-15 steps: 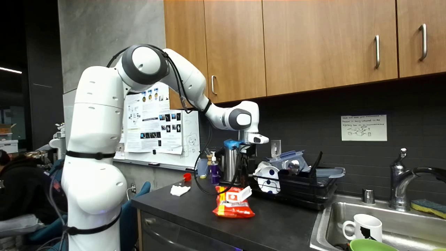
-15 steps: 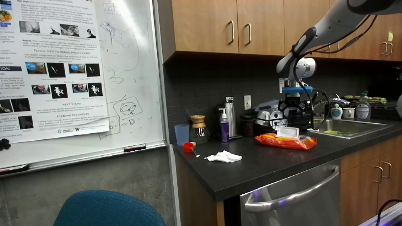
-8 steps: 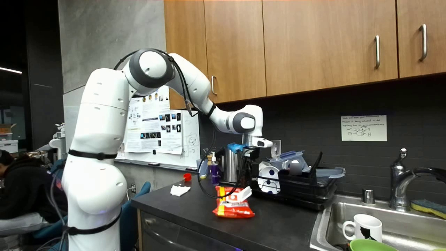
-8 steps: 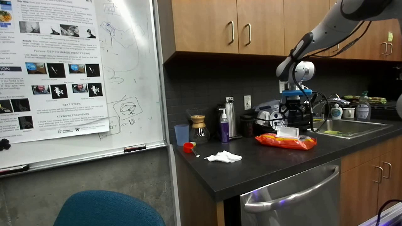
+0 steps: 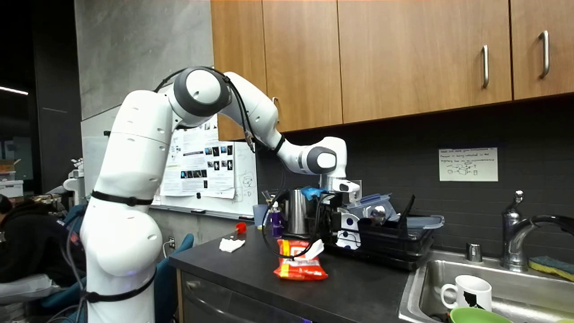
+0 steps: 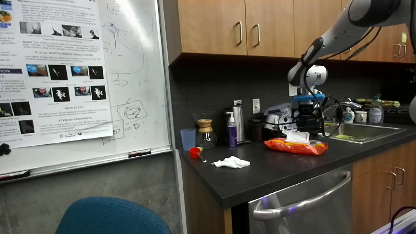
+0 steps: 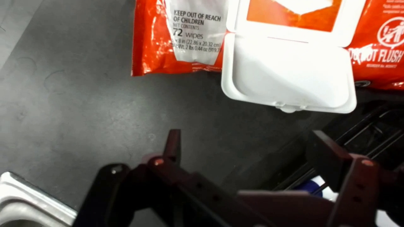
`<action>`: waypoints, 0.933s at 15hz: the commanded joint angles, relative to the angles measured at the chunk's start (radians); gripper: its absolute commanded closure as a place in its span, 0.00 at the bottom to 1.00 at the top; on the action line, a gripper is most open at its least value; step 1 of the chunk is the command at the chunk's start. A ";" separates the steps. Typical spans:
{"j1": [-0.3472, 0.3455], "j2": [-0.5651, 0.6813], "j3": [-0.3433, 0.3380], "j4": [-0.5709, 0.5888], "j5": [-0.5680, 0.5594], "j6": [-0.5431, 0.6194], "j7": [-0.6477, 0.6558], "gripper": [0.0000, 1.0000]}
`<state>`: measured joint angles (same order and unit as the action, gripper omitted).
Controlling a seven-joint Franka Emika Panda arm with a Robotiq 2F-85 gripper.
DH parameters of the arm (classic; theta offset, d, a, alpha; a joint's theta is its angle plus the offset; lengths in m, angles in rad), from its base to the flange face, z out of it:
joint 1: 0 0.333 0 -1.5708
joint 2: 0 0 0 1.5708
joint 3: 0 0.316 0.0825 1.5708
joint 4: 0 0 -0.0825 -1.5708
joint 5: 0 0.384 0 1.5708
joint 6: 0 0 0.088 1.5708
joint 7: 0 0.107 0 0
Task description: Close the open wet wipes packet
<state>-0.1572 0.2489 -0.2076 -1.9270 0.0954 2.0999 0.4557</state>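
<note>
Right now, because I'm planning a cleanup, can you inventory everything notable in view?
Cabinets: several, brown, overhead
Counter: 1, dark grey, below cabinets
Wet wipes packet: 1, orange-red, on counter
Lid: 1, white, open on packet
Crumpled sheet: 1, white, on counter
Scoop: 1, red, on counter
Carafe: 1, clear, on counter
Tumbler: 1, blue, beside carafe
Jug: 1, steel, on counter
Pump bottle: 1, purple, beside jug
Dish rack: 1, black, on counter
Sink: 1, steel, in counter
Printed mug: 1, white, in sink
Dish: at least 1, green, in sink
Faucet: 1, silver, behind sink
Sponge: 1, yellow-blue, behind sink
Whiteboard: 1, white, beside counter
Person: 1, dark-clothed, background
Robot arm: 1, white, above counter
Gripper: 1, black, open above counter
</note>
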 commanded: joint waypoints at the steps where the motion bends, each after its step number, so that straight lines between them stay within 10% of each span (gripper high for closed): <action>1: -0.009 0.030 -0.006 0.039 0.011 -0.028 0.009 0.00; 14: -0.018 0.074 -0.024 0.038 0.010 -0.041 0.007 0.00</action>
<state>-0.1653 0.3058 -0.2297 -1.9116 0.0954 2.0871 0.4580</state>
